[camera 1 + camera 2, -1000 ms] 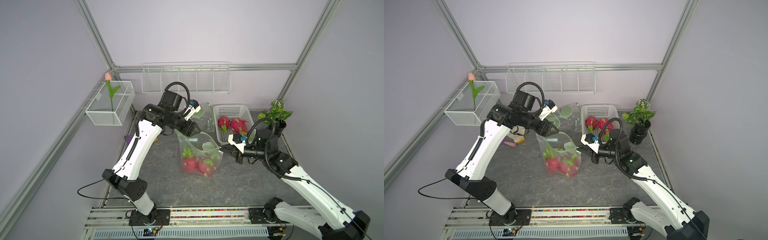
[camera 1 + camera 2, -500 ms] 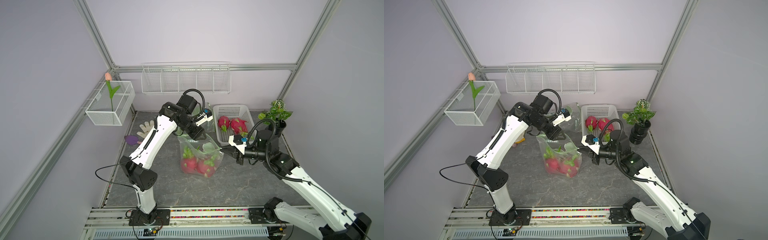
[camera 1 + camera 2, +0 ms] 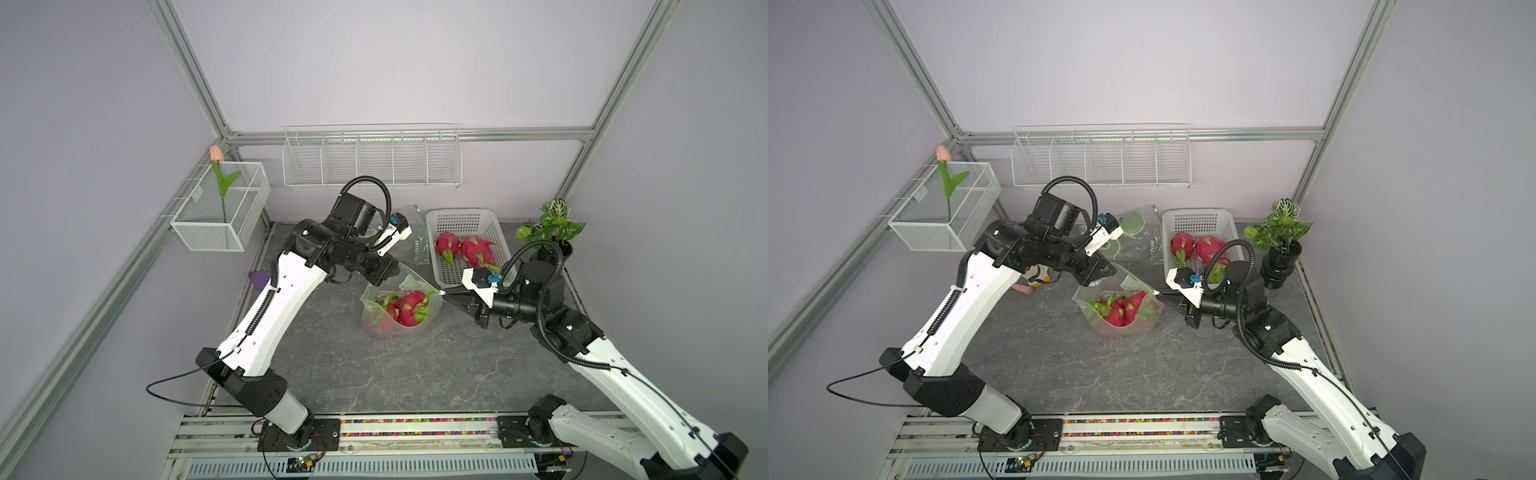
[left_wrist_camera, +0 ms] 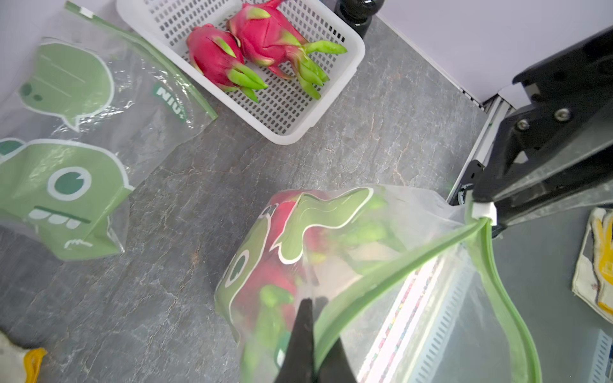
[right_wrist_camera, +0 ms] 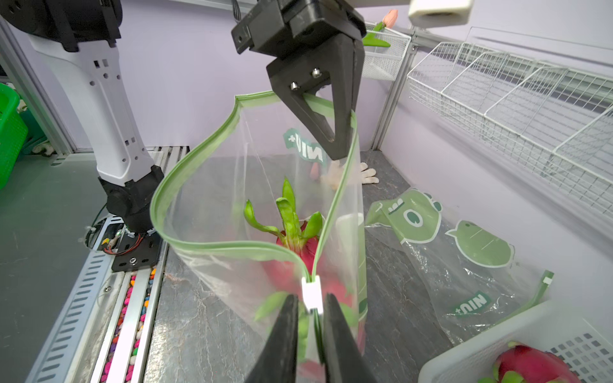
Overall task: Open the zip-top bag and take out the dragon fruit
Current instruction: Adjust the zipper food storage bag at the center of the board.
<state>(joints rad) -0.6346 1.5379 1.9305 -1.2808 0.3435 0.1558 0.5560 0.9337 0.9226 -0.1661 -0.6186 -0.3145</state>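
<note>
Your left claw (image 5: 336, 151) clenches the rim of the open zip-top bag (image 5: 212, 252) at the middle of the table (image 3: 374, 374). Your right claw (image 3: 445, 293) flanks the white slider (image 4: 483, 209), and its grip cannot be told. Two dragon fruit (image 3: 409, 309) sit inside the bag; two other dragon fruit (image 3: 448, 245) lie in the white basket (image 3: 465, 216) near the table's back right corner.

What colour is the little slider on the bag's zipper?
The slider is white, on a green zipper strip. The right wrist view shows it best.

A potted plant (image 3: 550, 224) stands beside the white basket (image 3: 465, 218) (wire shelf (image 3: 370, 166) behind).
</note>
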